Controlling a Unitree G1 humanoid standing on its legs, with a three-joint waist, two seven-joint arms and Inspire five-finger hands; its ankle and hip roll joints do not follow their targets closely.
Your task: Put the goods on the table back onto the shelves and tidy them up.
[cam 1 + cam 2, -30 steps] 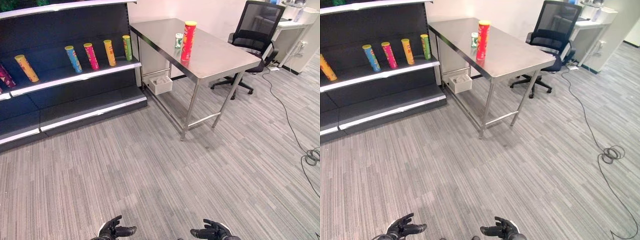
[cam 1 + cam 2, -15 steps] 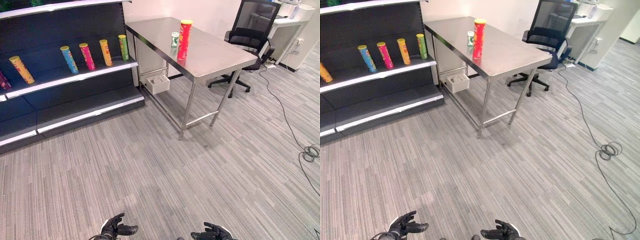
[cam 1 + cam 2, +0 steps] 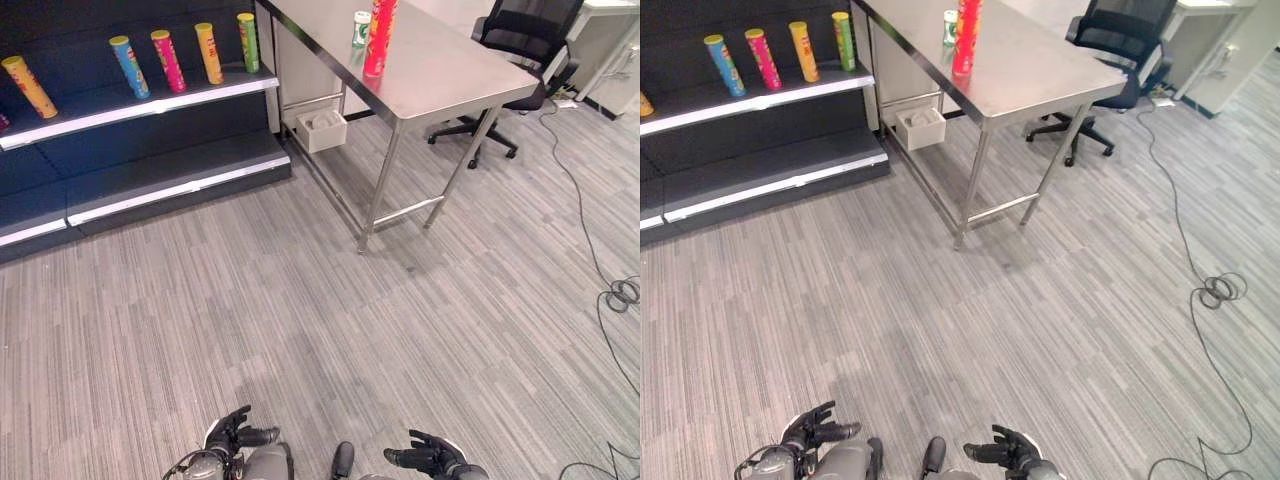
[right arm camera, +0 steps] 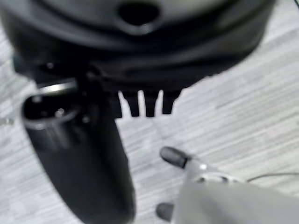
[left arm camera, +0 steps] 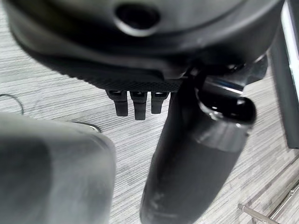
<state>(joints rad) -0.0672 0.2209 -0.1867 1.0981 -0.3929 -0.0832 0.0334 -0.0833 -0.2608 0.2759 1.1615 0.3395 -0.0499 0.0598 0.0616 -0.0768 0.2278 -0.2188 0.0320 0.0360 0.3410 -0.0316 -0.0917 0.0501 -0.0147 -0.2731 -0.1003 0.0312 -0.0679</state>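
Observation:
A tall red can [image 3: 377, 40] and a small green-and-white can [image 3: 361, 28] stand on the steel table [image 3: 440, 75] at the far right. On the dark shelf [image 3: 150, 101] at the far left stand several tubes, among them a blue one [image 3: 128, 67], a pink one [image 3: 167, 60] and a green one [image 3: 247, 42]. My left hand [image 3: 232, 436] and right hand [image 3: 428, 458] hang low over the carpet, far from table and shelf. Both are open with relaxed fingers and hold nothing, as the left wrist view's fingers [image 5: 135, 103] and the right wrist view's fingers [image 4: 149, 103] show.
A white box [image 3: 321, 130] sits on the floor under the table by the shelf's end. A black office chair [image 3: 520, 40] stands behind the table at the right. Grey striped carpet [image 3: 300, 300] stretches between me and the furniture.
The whole picture has shifted: the camera has tipped down, so shelf and table sit higher in view. Both hands stay open and low; the goods have not moved.

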